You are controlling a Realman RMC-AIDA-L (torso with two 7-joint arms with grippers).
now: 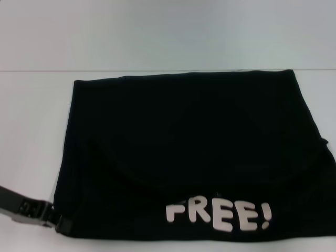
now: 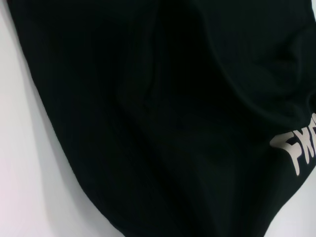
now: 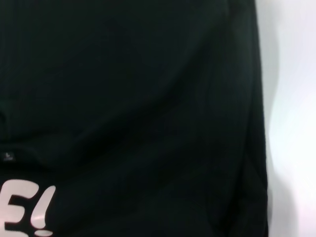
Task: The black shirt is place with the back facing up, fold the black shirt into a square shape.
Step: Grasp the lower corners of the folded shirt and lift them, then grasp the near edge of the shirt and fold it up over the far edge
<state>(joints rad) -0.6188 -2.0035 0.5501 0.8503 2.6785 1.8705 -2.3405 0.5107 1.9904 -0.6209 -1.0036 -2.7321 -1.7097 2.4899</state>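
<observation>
The black shirt [image 1: 189, 147] lies folded into a rough rectangle on the white table [image 1: 31, 131], filling most of the head view. White "FREE!" lettering [image 1: 219, 214] faces up along its near edge, right of centre. A curved fold line runs across its middle. My left gripper [image 1: 58, 220] is at the shirt's near left corner, touching or just beside the fabric edge. The left wrist view shows the black shirt [image 2: 173, 108] with part of the lettering [image 2: 301, 145]. The right wrist view shows the black shirt [image 3: 128, 98] and the end of the lettering [image 3: 24, 207]. My right gripper is out of view.
Bare white table surface shows to the left of the shirt and behind it. The table's far edge [image 1: 37, 70] runs across the back, with a pale wall beyond. The shirt's right side reaches the head view's right border.
</observation>
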